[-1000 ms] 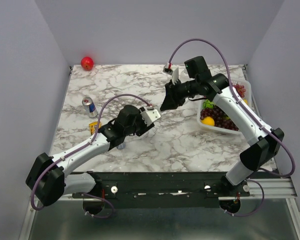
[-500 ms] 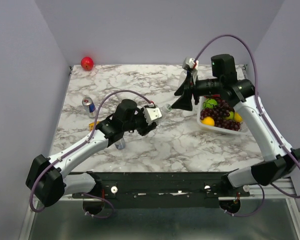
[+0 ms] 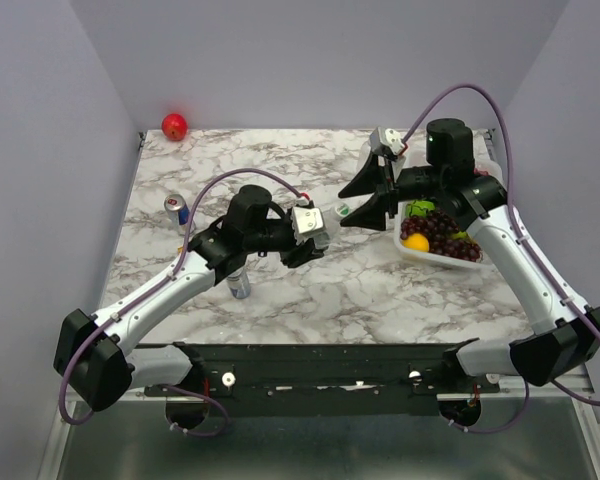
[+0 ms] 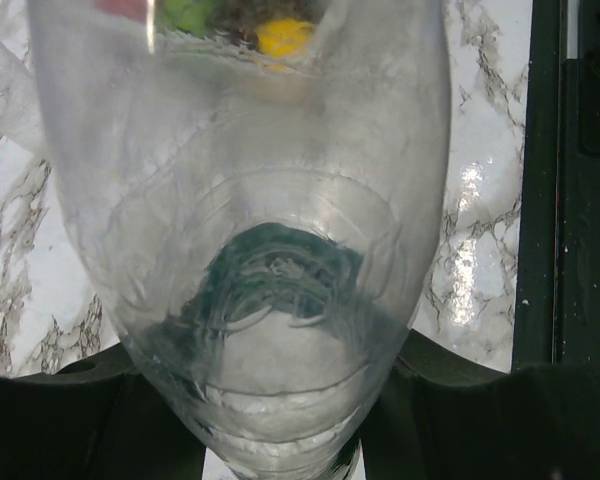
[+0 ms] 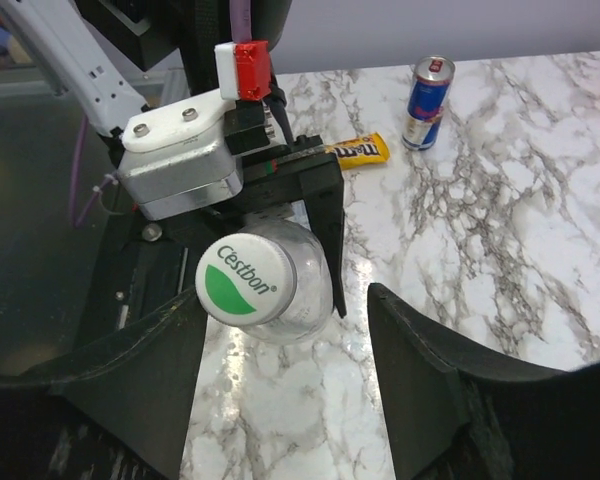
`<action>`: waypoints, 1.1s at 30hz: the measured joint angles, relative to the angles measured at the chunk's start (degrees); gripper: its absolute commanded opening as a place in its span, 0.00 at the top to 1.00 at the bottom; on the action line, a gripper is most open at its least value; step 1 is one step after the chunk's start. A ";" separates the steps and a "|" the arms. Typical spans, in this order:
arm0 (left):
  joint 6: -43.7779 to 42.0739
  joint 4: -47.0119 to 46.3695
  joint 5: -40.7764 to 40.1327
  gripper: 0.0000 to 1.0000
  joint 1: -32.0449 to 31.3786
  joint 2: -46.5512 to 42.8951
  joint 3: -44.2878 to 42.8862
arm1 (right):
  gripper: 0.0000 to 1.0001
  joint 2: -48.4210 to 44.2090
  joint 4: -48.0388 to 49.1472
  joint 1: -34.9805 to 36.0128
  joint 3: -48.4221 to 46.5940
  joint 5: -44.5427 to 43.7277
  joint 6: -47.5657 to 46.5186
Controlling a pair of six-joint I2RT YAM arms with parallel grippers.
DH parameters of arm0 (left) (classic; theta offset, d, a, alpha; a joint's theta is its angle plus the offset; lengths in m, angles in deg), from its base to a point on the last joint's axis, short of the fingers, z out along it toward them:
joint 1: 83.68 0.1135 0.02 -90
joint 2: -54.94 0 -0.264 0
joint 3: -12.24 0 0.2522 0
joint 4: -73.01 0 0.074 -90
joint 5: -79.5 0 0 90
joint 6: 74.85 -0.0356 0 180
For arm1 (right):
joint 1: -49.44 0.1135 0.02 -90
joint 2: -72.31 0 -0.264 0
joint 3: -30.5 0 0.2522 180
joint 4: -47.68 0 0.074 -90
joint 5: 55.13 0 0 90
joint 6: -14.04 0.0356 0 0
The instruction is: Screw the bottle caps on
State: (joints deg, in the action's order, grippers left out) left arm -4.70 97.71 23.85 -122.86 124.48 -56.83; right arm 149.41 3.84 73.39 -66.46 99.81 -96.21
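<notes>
From the left wrist, the bottle (image 4: 250, 250) fills the view just ahead of the left gripper (image 3: 327, 218). Its neck runs off the top edge, and its clear wall blurs the fruit (image 4: 280, 35) beyond. From above, that gripper hides the bottle's body, leaving only the cap (image 3: 342, 210). Behind the gripper, the left arm (image 3: 170, 290) half covers a second bottle (image 3: 240, 286), whose top is too small to tell.

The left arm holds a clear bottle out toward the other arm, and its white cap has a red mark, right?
Not quite: the mark on the white cap is green, not red, as the right wrist view shows. The rest stands: the left end effector grips the clear bottle.
</notes>
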 measured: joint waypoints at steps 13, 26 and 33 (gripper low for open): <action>1.90 -0.63 0.24 1.00 0.44 0.37 0.02 | 0.72 0.00 13.00 0.04 4.22 4.44 13.51; 15.82 -10.91 -21.68 1.00 -4.11 1.90 0.90 | 0.81 -0.76 19.91 2.38 4.11 -20.22 32.04; 16.81 -13.20 -26.80 1.00 -4.44 2.03 0.74 | 0.37 -0.07 19.41 3.58 1.86 -25.86 32.20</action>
State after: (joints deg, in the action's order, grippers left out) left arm 12.11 84.50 -2.94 -127.30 126.51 -56.09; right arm 149.34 23.25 76.97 -64.60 73.96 -64.01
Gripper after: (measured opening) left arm 0.575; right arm 0.529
